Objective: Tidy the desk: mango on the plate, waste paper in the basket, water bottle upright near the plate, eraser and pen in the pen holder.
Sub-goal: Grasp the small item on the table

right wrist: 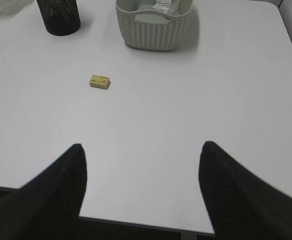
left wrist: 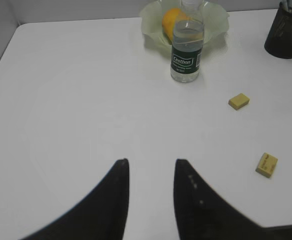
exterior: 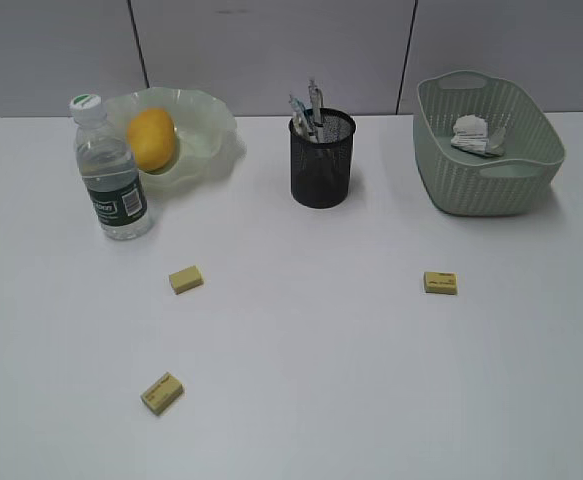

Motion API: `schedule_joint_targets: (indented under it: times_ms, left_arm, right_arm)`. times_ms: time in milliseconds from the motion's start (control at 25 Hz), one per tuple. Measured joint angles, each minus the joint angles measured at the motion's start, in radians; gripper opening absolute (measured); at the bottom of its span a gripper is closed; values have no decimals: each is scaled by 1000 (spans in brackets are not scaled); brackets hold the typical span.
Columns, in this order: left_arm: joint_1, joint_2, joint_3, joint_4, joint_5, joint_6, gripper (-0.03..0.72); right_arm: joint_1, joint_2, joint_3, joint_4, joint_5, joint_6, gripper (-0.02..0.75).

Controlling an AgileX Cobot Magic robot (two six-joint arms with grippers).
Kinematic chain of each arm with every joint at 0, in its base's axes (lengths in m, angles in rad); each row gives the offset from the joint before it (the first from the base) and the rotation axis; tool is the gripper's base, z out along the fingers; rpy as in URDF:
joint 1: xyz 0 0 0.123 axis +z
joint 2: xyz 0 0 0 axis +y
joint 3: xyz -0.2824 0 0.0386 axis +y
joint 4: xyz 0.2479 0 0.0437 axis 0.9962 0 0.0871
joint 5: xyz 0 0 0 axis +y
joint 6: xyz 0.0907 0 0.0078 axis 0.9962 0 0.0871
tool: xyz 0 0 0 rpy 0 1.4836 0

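grey panelled wall [exterior: 271, 50], dark seams, even light

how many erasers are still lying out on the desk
3. One eraser lies below the water bottle, a second nearer the front left, a third in front of the basket. Any inside the pen holder would be hidden.

Count on the worktop [exterior: 371, 380]: three erasers — near-left [exterior: 162, 392], mid-left [exterior: 186, 279], right [exterior: 440, 282]. One water bottle [exterior: 110, 170], one mango [exterior: 152, 139], one plate [exterior: 206, 135], one pen holder [exterior: 322, 160] — it held at least two pens [exterior: 309, 112]. One basket [exterior: 488, 145], one waste paper [exterior: 478, 135].
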Motion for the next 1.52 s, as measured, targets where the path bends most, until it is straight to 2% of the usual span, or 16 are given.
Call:
schedule_joint_targets:
  times_ms: [160, 320, 400, 520, 600, 720, 1000, 1160, 1320, 1520]
  left_arm:
    - [0, 0, 0, -10, 0, 0, 238]
    - [0, 0, 0, 0, 0, 0, 253]
    - [0, 0, 0, -10, 0, 0, 324]
    - [0, 0, 0, 2, 0, 0, 571]
    - [0, 0, 0, -3, 0, 0, 619]
    - [0, 0, 0, -3, 0, 0, 613]
    - [0, 0, 0, 0, 0, 0, 538]
    - [0, 11, 0, -1, 3, 0, 528]
    - [0, 150, -43, 2, 73, 1, 527]
    - [0, 435, -140, -25, 145, 4, 526]
  right_arm:
    - [0, 0, 0, 0, 0, 0, 497]
    - [0, 0, 0, 0, 0, 1, 465]
    - [0, 0, 0, 0, -1, 1, 456]
    - [0, 0, 0, 0, -1, 1, 454]
    - [0, 0, 0, 0, -1, 1, 452]
    - [0, 0, 0, 0, -1, 1, 452]
    - [0, 0, 0, -1, -2, 1, 452]
    - [0, 0, 0, -1, -2, 2, 452]
    - [0, 0, 0, -1, -2, 2, 444]
    - [0, 0, 0, -1, -3, 2, 438]
